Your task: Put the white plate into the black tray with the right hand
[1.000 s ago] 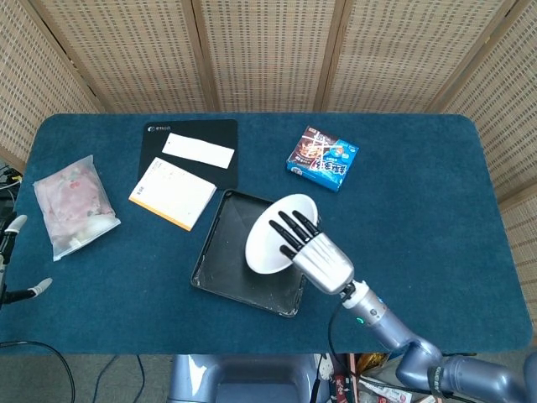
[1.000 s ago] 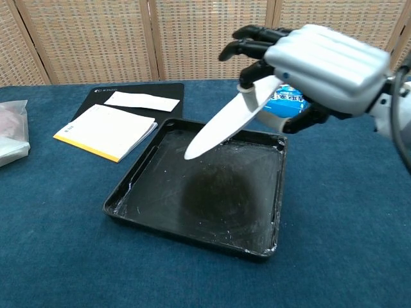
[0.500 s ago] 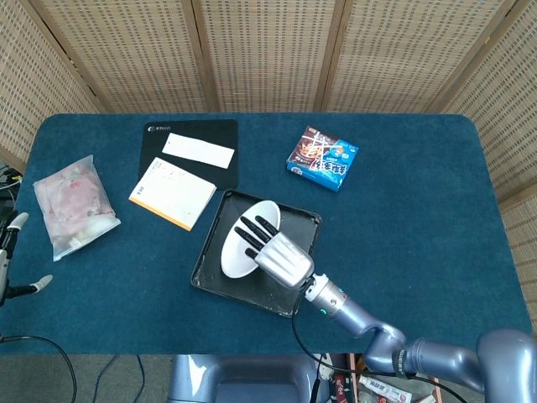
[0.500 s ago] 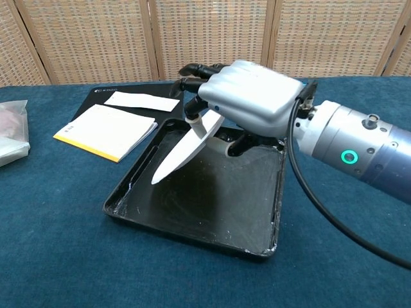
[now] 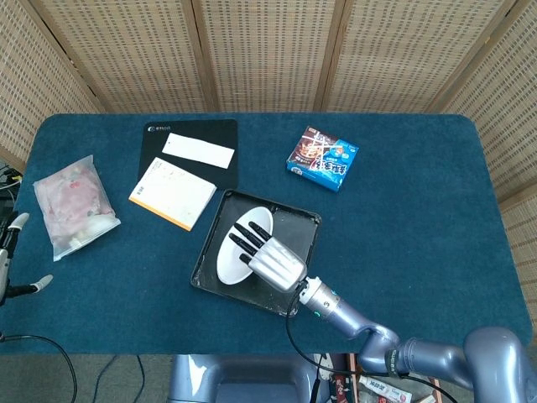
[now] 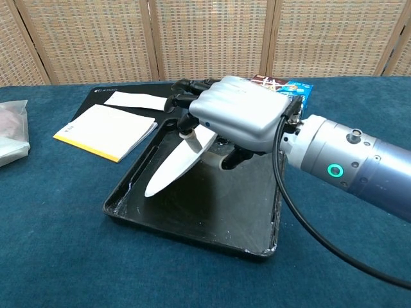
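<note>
My right hand grips the white plate by its rim, fingers over the top and thumb underneath. The plate is tilted, its low edge close above the floor of the black tray, over the tray's left half. Whether that edge touches the tray I cannot tell. My left hand shows only at the far left edge of the head view, off the table, fingers apart and holding nothing.
A yellow-edged notepad and a black mat with a white slip lie left of the tray. A blue snack box sits behind it. A pink bag lies at far left.
My right hand has carried the plate left and down, from high over the tray's right side to low over its left half. The left hand has not moved.
</note>
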